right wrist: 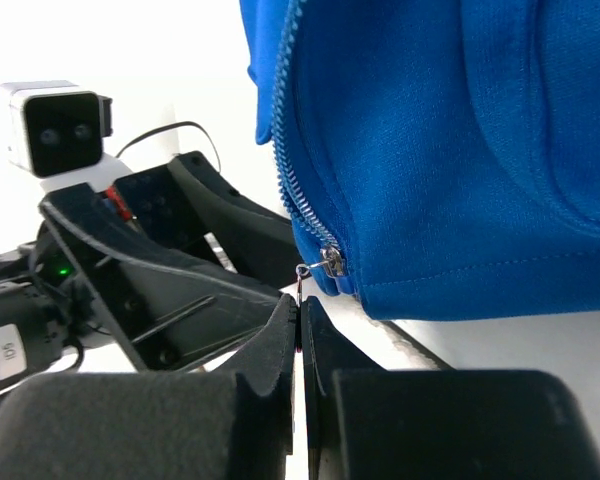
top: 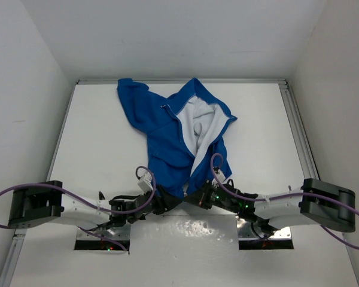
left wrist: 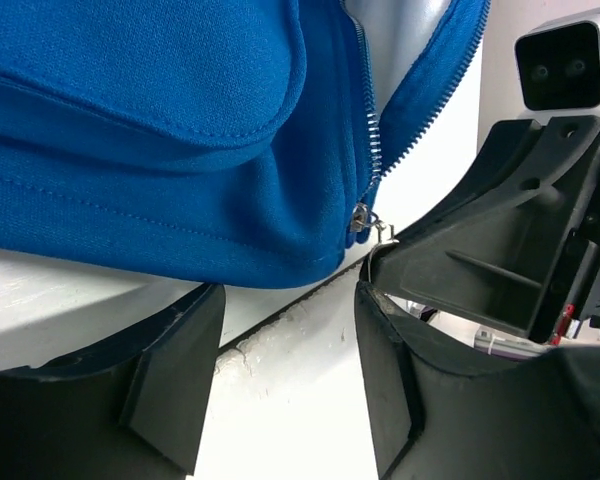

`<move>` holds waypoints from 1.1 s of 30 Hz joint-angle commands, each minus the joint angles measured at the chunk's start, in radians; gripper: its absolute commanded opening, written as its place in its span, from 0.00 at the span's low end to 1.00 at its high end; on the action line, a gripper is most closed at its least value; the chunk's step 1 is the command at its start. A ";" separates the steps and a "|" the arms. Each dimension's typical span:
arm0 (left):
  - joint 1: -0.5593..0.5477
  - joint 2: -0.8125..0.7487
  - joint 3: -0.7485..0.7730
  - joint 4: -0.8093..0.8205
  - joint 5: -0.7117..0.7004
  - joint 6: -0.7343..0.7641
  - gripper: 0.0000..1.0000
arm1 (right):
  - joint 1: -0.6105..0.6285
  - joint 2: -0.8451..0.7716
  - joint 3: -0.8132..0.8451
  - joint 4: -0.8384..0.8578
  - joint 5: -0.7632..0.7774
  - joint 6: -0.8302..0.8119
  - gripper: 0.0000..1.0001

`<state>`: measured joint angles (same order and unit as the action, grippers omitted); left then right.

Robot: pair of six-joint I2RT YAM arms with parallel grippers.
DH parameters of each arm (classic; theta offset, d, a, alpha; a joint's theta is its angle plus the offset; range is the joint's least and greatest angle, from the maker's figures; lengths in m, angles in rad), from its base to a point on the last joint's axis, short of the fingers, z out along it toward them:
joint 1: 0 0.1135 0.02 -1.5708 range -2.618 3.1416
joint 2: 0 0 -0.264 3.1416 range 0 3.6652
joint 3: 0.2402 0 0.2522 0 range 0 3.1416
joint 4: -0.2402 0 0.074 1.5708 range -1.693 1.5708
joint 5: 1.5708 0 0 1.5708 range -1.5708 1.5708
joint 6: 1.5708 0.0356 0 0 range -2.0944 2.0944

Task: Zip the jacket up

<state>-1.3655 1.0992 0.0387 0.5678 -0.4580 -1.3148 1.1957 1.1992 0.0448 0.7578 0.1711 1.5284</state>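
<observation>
The bright blue fleece jacket (top: 167, 137) lies open on the white table, white lining showing, hood at the far side. Its silver zipper slider (right wrist: 332, 260) sits at the bottom hem nearest the arms and also shows in the left wrist view (left wrist: 360, 215). My right gripper (right wrist: 300, 300) is shut on the slider's thin metal pull tab (right wrist: 302, 272), just below the hem; from above it is at the hem's near tip (top: 191, 199). My left gripper (left wrist: 290, 300) is open and empty, its jaws just below the hem, left of the slider (top: 167, 203).
The right gripper's black body (left wrist: 500, 230) fills the right of the left wrist view, close to the left fingers. White walls enclose the table (top: 96, 149) on three sides. Purple cables loop from both arms, one over the jacket's right hem (top: 215, 164).
</observation>
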 commanded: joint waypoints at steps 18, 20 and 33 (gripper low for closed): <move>-0.010 0.056 0.018 0.132 -0.108 0.014 0.20 | 0.007 -0.001 -0.088 0.101 -0.047 0.029 0.00; -0.010 0.048 0.018 0.119 -0.126 0.014 0.15 | 0.005 -0.004 -0.085 0.094 -0.045 0.030 0.00; -0.012 -0.007 -0.039 0.107 0.016 0.005 0.02 | 0.007 -0.032 -0.089 0.083 -0.016 0.026 0.00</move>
<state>-1.3685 1.1290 0.0399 0.6353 -0.5125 -1.2907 1.1957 1.1919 0.0448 0.7837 0.1341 1.5524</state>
